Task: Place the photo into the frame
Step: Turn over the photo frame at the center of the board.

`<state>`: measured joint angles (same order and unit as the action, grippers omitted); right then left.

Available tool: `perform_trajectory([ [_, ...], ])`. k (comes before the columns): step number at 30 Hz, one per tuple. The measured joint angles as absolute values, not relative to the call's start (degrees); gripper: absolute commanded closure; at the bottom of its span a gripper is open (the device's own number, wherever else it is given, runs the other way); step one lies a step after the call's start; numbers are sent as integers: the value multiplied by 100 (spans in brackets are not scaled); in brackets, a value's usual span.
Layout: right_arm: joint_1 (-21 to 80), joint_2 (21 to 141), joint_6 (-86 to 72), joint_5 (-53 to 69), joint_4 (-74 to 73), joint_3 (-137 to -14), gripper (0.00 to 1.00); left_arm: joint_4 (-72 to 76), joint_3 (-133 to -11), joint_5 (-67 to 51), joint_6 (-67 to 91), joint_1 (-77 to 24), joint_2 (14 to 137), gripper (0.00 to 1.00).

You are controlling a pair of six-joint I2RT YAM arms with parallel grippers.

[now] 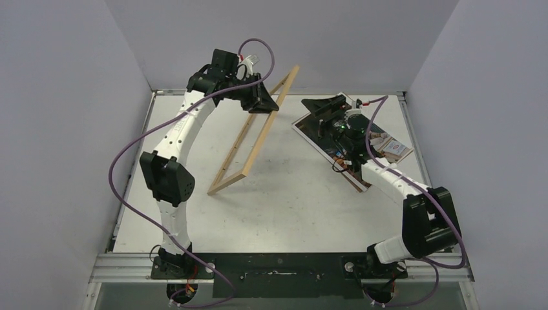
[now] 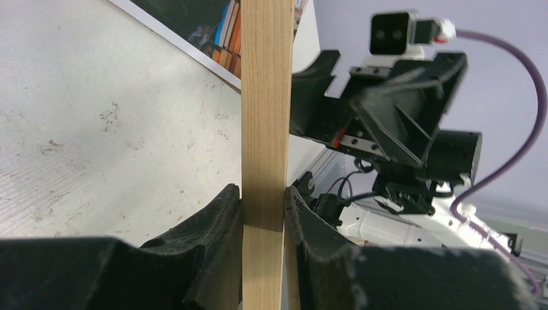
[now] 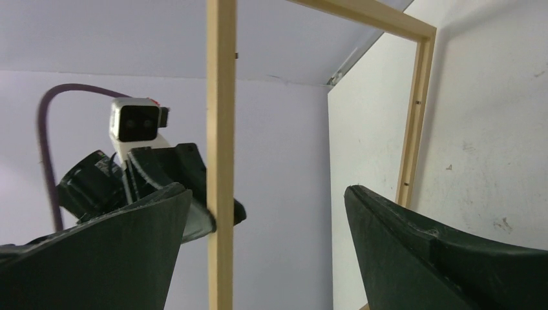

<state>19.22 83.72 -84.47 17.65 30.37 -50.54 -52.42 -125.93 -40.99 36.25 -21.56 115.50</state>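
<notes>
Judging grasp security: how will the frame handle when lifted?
The frame looks stiff: its thin rails are straight though the left fingers pinch only one. Probably light: an open wood outline. Tilted on its lower end, it may pivot in that narrow grip.

Bright, even overhead light, soft shadows; wrist views blur the near fingers point(image 2: 213, 239)

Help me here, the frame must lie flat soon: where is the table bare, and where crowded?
Bare: near centre of the table, between the frame, the right forearm and the base rail; also a narrow wedge between frame and photo. Crowded: far right, where the photo lies under the open right gripper.
</notes>
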Motion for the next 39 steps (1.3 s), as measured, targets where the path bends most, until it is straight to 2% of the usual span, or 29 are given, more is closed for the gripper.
perform_trajectory([
  [4, 1977, 7985, -8219, 1616, 2714, -5249, 0, -4993, -12501, -4099, 3953, -2047, 11491, 100],
  [9, 2248, 7979, -7992, 1669, 2447, -5800, 0, -4646, -12219, -4095, 4390, -1957, 11240, 100],
  [18, 3004, 8034, -7708, 2161, 1951, -5988, 0, -3583, -11601, -3940, 5435, -1704, 10794, 100],
  [24, 3479, 8305, -7699, 2399, 1962, -6121, 6, -2985, -11201, -3909, 5911, -1645, 10704, 100],
  [28, 3684, 8503, -7749, 2460, 2023, -6263, 18, -2797, -11010, -3905, 6090, -1645, 10680, 100],
  [34, 3760, 8783, -8119, 2504, 2462, -6307, 58, -2655, -10792, -3883, 6239, -1612, 10551, 100],
  [38, 3800, 8801, -8305, 2467, 2714, -6309, 72, -2486, -10604, -3885, 6259, -1511, 10394, 100],
  [39, 3811, 8801, -8320, 2447, 2762, -6309, 76, -2453, -10573, -3887, 6272, -1485, 10368, 96],
])
